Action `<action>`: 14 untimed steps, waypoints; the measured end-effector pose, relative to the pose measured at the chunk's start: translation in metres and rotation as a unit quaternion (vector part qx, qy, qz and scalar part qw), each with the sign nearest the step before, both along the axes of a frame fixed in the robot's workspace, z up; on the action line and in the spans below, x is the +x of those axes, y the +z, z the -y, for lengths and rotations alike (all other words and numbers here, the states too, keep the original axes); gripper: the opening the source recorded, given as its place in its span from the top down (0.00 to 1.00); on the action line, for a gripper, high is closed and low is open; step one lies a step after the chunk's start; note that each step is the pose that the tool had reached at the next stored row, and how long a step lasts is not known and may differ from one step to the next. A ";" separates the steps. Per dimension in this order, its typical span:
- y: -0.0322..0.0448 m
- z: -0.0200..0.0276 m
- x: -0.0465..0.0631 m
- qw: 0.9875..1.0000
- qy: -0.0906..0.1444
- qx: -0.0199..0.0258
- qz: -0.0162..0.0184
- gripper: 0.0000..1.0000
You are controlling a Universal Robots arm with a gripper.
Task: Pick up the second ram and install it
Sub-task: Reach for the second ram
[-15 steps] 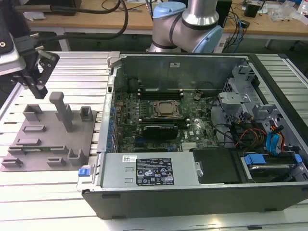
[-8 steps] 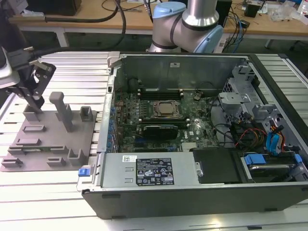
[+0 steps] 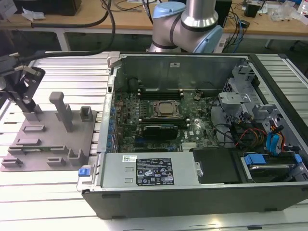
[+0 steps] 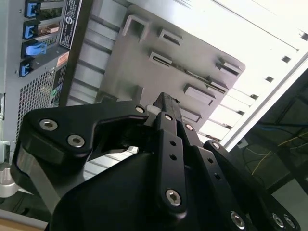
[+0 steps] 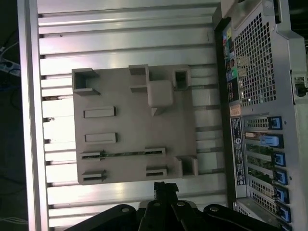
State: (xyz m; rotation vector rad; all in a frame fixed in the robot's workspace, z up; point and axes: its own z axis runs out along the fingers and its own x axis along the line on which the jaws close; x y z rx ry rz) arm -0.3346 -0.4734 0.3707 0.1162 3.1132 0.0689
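Labels in my sight, none that I can read.
In the exterior view a black label [image 3: 154, 172] and a small white barcode sticker [image 3: 130, 158] sit on the power supply [image 3: 115, 172]. In the first wrist view stickers [image 5: 236, 134] run down the computer's back panel [image 5: 260, 62].

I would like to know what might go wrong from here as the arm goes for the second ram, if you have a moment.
The second ram sits low between raised holders on the grey fixture plate, so a grasp slightly off its thin edge may slip or tilt it. The gripper hangs by the plate's edge, and the tall block stands close by; a sideways approach might clip it.
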 end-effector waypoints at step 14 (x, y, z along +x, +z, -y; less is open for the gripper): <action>-0.0102 0.0047 -0.017 1.000 0.000 0.000 0.000 0.92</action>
